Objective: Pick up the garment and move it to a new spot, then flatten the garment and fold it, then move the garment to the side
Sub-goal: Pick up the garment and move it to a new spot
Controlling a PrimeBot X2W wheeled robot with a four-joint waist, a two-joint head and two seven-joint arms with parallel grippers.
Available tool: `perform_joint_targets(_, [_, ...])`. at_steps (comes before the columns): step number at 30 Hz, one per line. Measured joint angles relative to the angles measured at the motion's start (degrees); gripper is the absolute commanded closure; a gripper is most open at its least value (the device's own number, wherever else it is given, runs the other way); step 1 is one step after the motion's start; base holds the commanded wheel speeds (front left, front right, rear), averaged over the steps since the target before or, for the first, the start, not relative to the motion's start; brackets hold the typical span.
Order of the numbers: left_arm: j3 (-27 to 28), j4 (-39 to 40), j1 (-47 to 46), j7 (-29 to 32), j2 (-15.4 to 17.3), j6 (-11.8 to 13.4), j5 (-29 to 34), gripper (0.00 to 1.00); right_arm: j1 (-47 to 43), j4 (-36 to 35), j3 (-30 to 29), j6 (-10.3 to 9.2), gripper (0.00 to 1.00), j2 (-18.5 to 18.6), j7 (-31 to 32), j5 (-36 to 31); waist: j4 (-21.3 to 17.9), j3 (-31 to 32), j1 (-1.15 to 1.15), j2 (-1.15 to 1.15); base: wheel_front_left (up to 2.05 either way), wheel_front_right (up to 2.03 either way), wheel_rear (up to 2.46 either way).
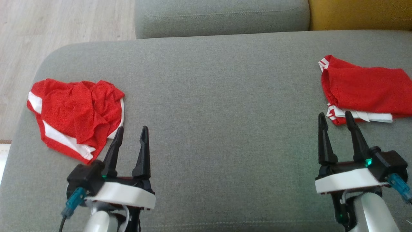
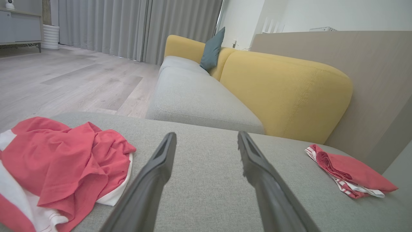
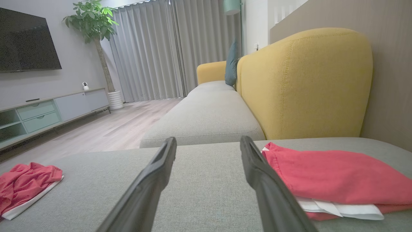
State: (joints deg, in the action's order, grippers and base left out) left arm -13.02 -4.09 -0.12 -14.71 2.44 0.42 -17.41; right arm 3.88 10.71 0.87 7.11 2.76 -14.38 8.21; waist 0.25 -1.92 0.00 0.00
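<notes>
I have left claw (image 1: pixel 132 128) open, empty beside the crumpled red garment (image 1: pixel 75 112) for the pick-up, right claw (image 1: pixel 334 113) open near the folded red garment (image 1: pixel 363 87) parked aside on sofa cushion (image 1: pixel 219 96).

The seat cushion (image 1: pixel 219 96) is grey woven cloth, matt and coarse. On its left end the crumpled garment (image 1: pixel 75 112) is thin red knit with smooth white bands; the folded garment (image 1: pixel 367 88) on its right end looks the same. Above its near edge, the left gripper (image 1: pixel 132 128) and right gripper (image 1: pixel 334 114) have matt black plastic fingers on smooth white shells. Beyond it the floor (image 1: pixel 64 29) is pale, wood-grained.
</notes>
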Motion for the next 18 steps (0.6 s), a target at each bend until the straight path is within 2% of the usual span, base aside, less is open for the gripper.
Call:
perform_joint_targets(9, [0.03,0.00,-0.17,0.00,0.00,0.09,-1.82,0.00,0.00,0.01,0.21,0.00,0.00,0.00,0.00,0.71,1.50,0.07,0.00,0.00,0.00,0.00,0.00])
perform_joint_targets(15, [0.34,0.03,-0.18,0.00,0.00,0.16,-1.81,0.00,-0.03,0.05,1.05,0.00,0.00,-0.01,0.00,0.87,4.12,0.33,0.00,0.00,0.00,0.00,0.00])
perform_joint_targets(18, [0.90,0.00,-0.18,0.00,0.00,0.14,-1.80,0.00,-0.19,0.13,1.99,0.00,0.00,0.00,0.00,0.87,7.07,0.61,0.00,0.00,0.00,0.00,0.00])
